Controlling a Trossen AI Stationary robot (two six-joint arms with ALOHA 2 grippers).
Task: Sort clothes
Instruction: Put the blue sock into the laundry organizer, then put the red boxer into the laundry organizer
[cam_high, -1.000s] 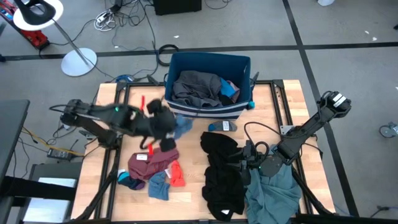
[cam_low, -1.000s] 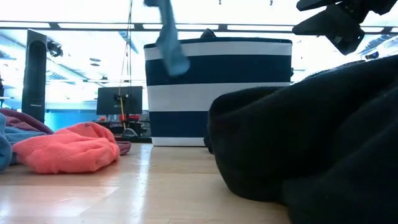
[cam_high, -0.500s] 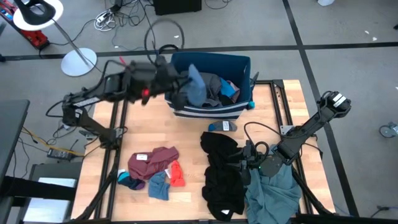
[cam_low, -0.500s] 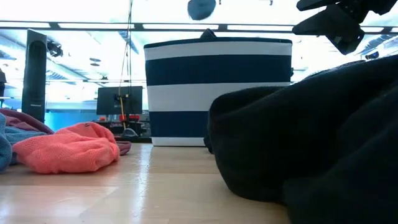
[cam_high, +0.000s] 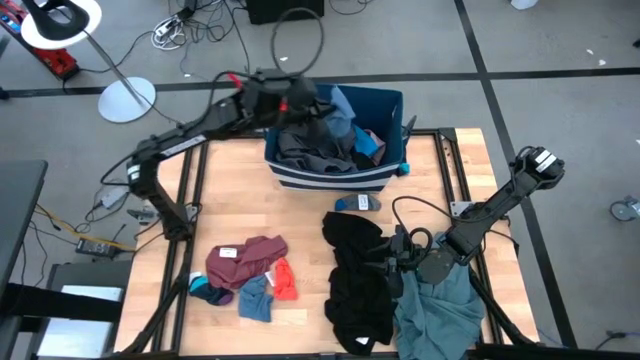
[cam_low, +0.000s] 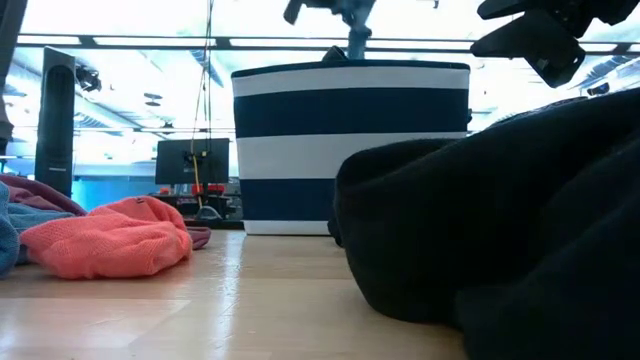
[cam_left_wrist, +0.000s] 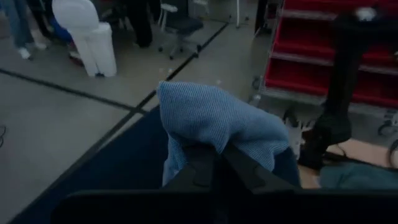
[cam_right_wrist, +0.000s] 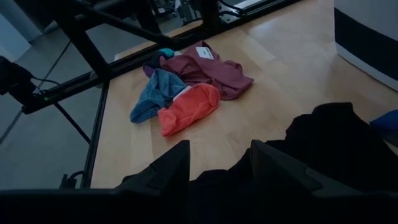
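Two arms are at the table, and only the left one carries anything. The left gripper (cam_high: 300, 97) is up over the bin's (cam_high: 385, 102) back left corner, its fingers (cam_left_wrist: 202, 165) pinched nearly together on a blue cloth (cam_left_wrist: 217, 121). That cloth is light blue with a fine ribbed knit, soft and bunched; it folds over the fingertips and droops down on both sides of them, above the bin's opening. In the low view it shows as a small hanging scrap (cam_low: 357, 22) just over the bin's striped rim.

Inside the bin lie a dark grey garment (cam_high: 315, 140) and a bright blue piece (cam_high: 370, 146) near the right wall. A small blue piece (cam_high: 357, 203) lies on the table just in front of the bin.

Toward the left front of the table sits a little heap well apart from the left gripper: a maroon garment (cam_high: 250, 258) with a white label, an orange-red piece (cam_high: 285, 280) touching it, and a blue piece (cam_high: 255, 298) beside that.

The right gripper (cam_high: 395, 262) is well above the table at the right front, fingers (cam_right_wrist: 168, 168) spread apart with nothing between them, hovering over a large black garment (cam_high: 355, 270). A teal-grey garment (cam_high: 440, 305) lies just beside the black one, under the right arm.
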